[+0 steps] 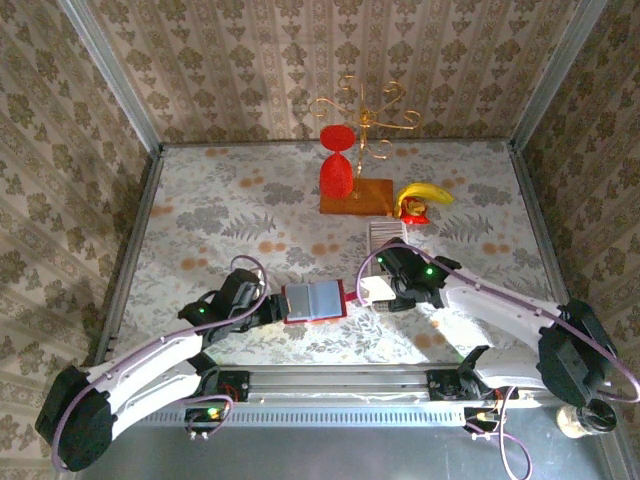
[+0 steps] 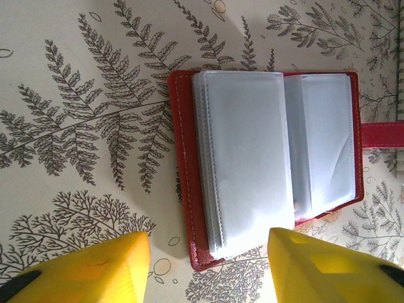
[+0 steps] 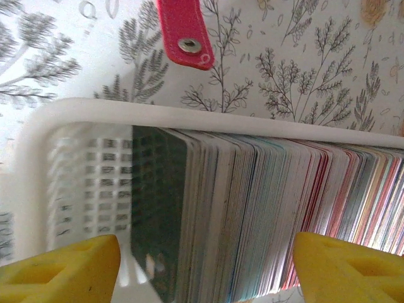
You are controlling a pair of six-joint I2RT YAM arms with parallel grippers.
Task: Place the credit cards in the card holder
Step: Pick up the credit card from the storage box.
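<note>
The card holder lies open and flat on the surface. It is near the front edge, between the two arms. It is red on the outside, and its see-through pockets look pale grey-blue. Its red clasp tab sticks out on the right side, toward the cards.

The credit cards stand on edge in a long, tight row inside a white tray, just beside the tab. The card at one end of the row is dark green. The ones behind it are white, red and other colours.

The left claw sits at the left edge of the holder. Its two yellow fingers are apart and hold nothing. The right claw hangs over the card row. Its fingers are wide apart, with a bunch of cards between them, and I cannot tell if they touch the cards.

Far at the back are a red glass, a gold wire stand and a brown board. A yellow banana lies just to the right of the board.
</note>
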